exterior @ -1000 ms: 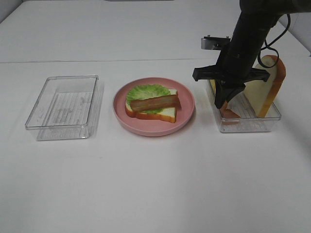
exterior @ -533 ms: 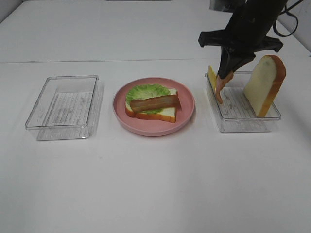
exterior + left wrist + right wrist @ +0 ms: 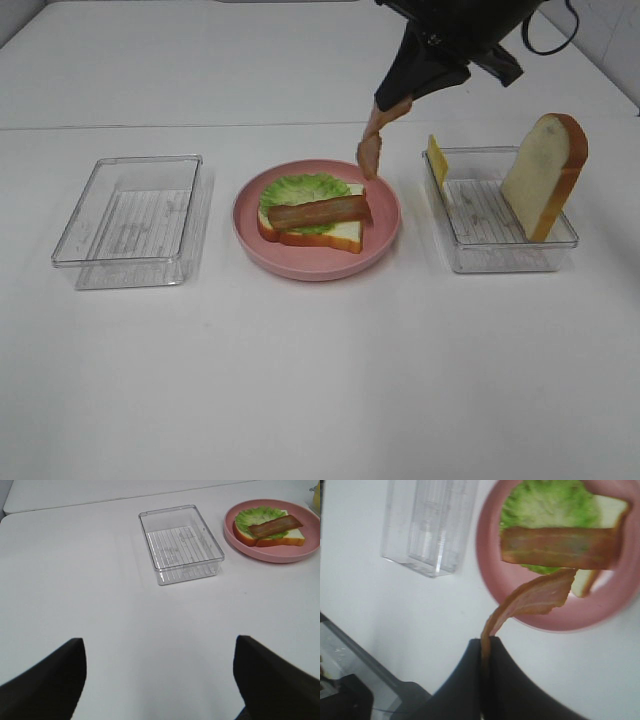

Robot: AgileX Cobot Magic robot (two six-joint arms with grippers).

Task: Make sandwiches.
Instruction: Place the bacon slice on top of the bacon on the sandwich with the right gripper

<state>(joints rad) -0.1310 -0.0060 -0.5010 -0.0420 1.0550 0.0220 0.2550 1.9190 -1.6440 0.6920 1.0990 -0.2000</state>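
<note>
**Bacon strip (image 3: 371,148) hanging over the plate (image 3: 310,270)**

We are clamping the strip's top end in our right gripper (image 3: 393,100), fingers closed on it. It is dangling over the plate's far rim, just beside the stack of bread (image 3: 340,233), lettuce (image 3: 300,188) and a lower strip (image 3: 320,211). Our left gripper (image 3: 160,680) is hovering, fingers spread wide, gripping nothing. Cheese (image 3: 436,158) and another slice (image 3: 545,175) are standing in the right tray (image 3: 500,262).

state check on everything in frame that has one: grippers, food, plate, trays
right gripper: shut on second bacon strip, dangling above the plate
left gripper: open, holding nothing
pink plate: carries bottom bread slice, lettuce, first bacon strip, stacked
left tray: nothing in it
right tray: holds second bread slice, upright and leaning, and cheese slice, on edge
</note>
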